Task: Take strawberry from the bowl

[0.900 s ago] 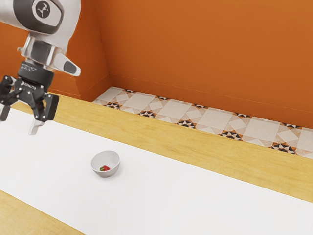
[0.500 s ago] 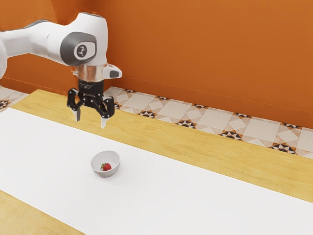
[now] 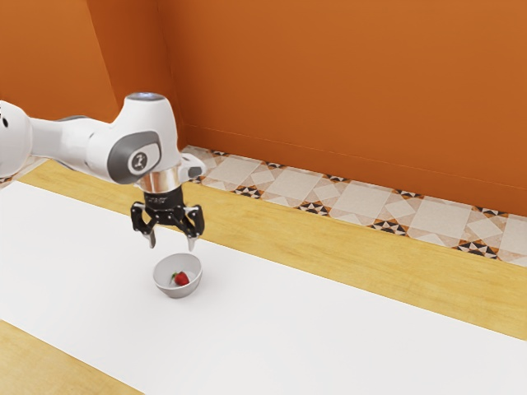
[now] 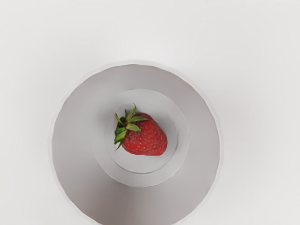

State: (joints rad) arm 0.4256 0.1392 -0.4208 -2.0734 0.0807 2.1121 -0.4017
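Red strawberry with green leaves (image 4: 146, 137) lies in the bottom of the round pale-grey bowl (image 4: 72, 140); we judge it light, soft, easily bruised, best pinched gently across its flanks. Our black two-finger gripper (image 3: 171, 244), fingers (image 3: 192, 243) spread, hangs lower, nearer the bowl, than in the earlier frame; bowl unmoved.

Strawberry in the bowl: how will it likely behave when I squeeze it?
The strawberry looks plump and fleshy, so it may bruise under a hard squeeze. Its rounded, tapering body, lying on its side in the bowl, could roll if nudged off-centre. The thin green leaves would probably bend, making a poor hold.
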